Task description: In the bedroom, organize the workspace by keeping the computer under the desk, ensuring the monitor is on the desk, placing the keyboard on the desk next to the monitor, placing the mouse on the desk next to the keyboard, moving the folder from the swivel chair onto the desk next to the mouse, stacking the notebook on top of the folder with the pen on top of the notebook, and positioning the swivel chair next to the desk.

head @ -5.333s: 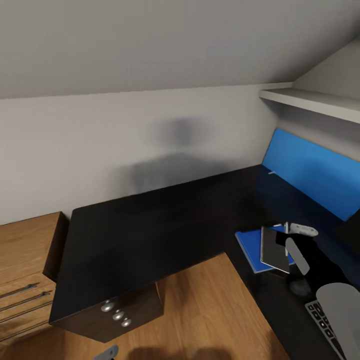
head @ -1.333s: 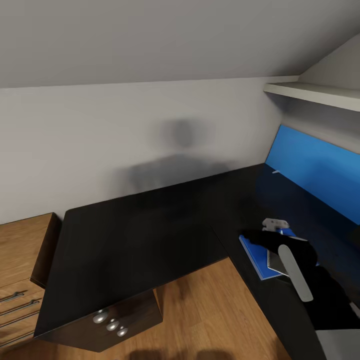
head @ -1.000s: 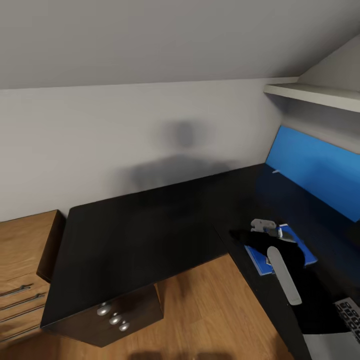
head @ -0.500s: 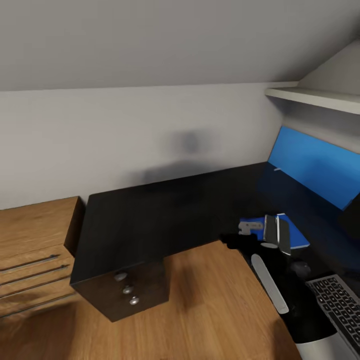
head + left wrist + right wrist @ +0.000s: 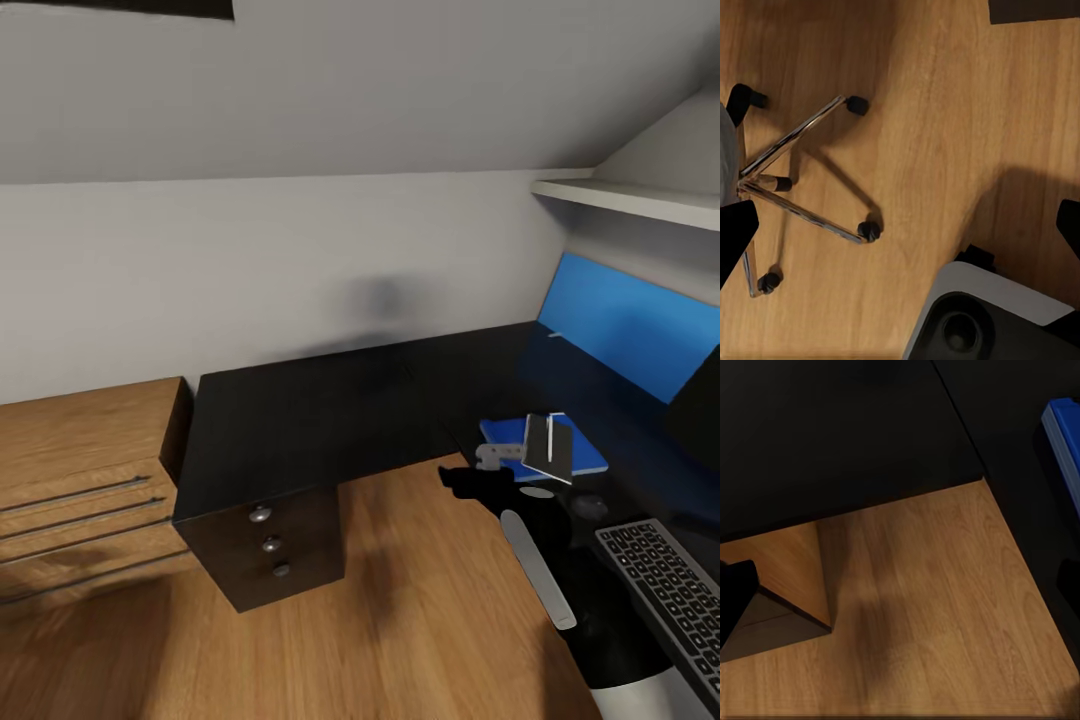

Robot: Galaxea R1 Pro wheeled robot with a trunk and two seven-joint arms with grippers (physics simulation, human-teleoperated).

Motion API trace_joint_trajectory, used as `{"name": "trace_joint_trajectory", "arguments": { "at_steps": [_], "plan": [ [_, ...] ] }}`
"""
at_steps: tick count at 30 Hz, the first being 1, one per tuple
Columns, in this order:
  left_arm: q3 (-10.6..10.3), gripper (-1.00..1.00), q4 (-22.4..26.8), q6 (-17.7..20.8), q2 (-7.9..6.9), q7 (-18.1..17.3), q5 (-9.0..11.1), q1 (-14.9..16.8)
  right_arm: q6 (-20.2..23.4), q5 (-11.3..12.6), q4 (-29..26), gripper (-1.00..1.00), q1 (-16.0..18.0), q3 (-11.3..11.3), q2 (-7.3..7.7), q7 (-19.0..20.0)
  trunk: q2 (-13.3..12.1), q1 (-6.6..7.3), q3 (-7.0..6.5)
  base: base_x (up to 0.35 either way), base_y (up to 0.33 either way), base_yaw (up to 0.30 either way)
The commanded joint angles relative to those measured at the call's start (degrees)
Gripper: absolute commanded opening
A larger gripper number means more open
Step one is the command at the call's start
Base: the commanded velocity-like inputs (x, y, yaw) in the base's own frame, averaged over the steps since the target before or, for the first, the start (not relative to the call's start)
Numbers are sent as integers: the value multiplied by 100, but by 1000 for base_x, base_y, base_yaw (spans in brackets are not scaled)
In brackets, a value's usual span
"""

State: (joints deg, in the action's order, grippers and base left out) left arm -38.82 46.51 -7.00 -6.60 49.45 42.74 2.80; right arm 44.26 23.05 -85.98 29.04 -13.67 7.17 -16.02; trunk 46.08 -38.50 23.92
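Note:
The black desk (image 5: 300, 420) bends in an L along the wall. On its right wing lies the blue folder (image 5: 592, 456), with the dark grey notebook (image 5: 562, 452) on top of it. A thin white strip on the notebook looks like the pen (image 5: 550, 438). Nearer me are the dark mouse (image 5: 590, 507) and the keyboard (image 5: 665, 590); the monitor's (image 5: 703, 410) dark edge is at far right. My right gripper (image 5: 495, 457) hovers open and empty by the desk's inner corner, left of the folder (image 5: 1065, 442). My left gripper (image 5: 900, 232) hangs open over the floor near the swivel chair's chrome base (image 5: 802, 180).
A dark drawer unit (image 5: 275, 550) with round knobs sits under the desk's left end. A light wooden chest (image 5: 80, 480) stands to the left. A blue back panel (image 5: 620, 335) and a white shelf (image 5: 630, 198) run along the right wall. Wooden floor (image 5: 380, 620) lies in front.
The whole view has shifted, showing more floor, chest and keyboard. My right gripper has drawn back leftward from over the folder to the desk's inner corner.

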Motion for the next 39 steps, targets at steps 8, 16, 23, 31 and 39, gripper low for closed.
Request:
{"name": "trace_joint_trajectory", "arguments": {
  "at_steps": [8, 16, 23, 31, 39],
  "plan": [
    [-38, 100, 2, -56, -8, 29, 59, 9, 13, 59, 1, 100, 6, -20, 4, -59, 6, 0, 4, -14, 0, 2],
    [-30, 100, -1, -56, -8, 29, 73, 10, 2, 53, 34, 100, -2, -222, 10, -69, 6, 0, -63, -236, 0, 0],
    [-27, 100, -47, -50, -14, 22, 73, 10, -287, 20, 288, 100, -2, -551, -23, -82, 6, 0, -126, -323, -72, 14],
    [15, 100, -72, -55, -55, 21, 65, 10, -1006, -30, 919, 100, -74, -1072, -68, -347, 6, 0, -198, -230, -131, 73],
    [25, 100, -96, -61, -43, 19, 52, 10, -1975, -26, 1745, 100, -393, -1621, -76, -911, 6, 0, -270, -43, -25, 92]
  ]
}}
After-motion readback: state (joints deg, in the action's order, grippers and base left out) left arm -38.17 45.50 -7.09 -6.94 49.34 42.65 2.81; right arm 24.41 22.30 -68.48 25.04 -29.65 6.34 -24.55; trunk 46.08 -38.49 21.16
